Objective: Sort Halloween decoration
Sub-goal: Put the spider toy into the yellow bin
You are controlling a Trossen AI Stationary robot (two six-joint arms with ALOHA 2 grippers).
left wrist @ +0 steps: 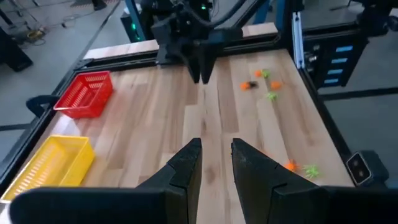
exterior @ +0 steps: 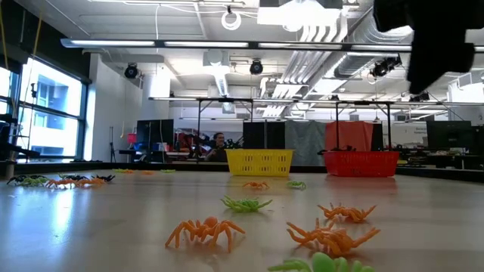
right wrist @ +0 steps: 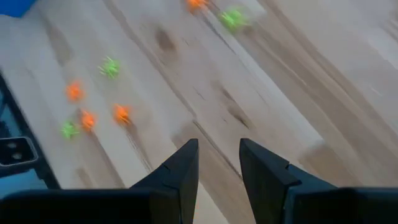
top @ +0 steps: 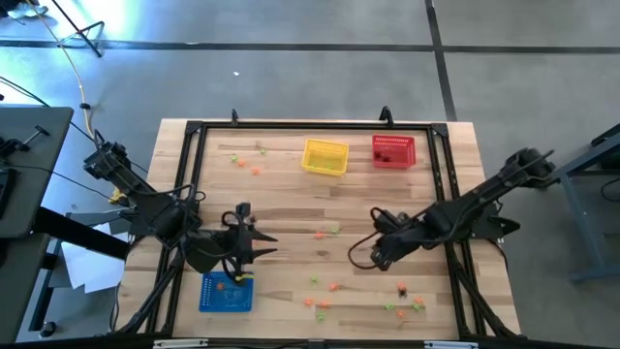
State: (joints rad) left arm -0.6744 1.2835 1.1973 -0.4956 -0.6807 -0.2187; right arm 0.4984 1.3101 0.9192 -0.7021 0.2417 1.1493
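The robot has two dark arms, a left arm (top: pixel 145 199) and a right arm (top: pixel 475 208), both black all over (like long thin bug legs). Black cables loop beside each one. Each arm ends in two flat, black fingers with slanted tips, seen on the left gripper (left wrist: pixel 216 163) and the right gripper (right wrist: pixel 219 163).

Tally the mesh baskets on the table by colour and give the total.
Yellow basket: 1
Red basket: 1
Blue basket: 1
Total: 3
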